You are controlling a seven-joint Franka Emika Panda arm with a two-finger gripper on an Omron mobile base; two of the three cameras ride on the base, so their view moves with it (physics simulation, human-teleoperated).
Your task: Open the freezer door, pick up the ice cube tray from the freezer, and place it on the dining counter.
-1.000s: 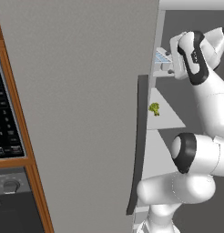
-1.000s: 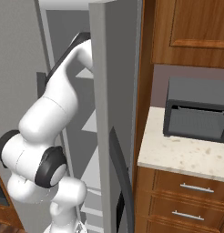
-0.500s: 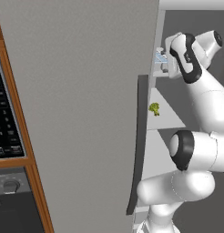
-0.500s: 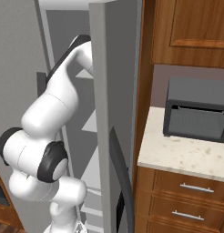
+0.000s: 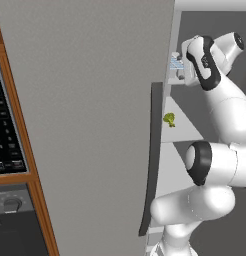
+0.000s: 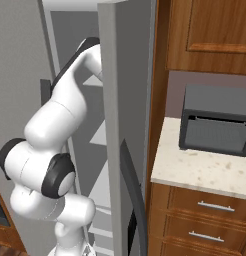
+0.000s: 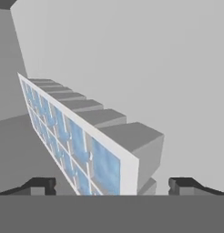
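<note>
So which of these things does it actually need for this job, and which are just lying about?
Needed:
- ice cube tray, between the open claw tips
- freezer door, swung open
- freezer

Lying about:
- broccoli piece on a shelf
- toaster oven on the side counter

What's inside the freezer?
Inside the freezer an ice cube tray with blue cubes lies between the open gripper's tips, and a green broccoli piece sits on a lower white shelf. The arm and door hide the other shelves.
</note>
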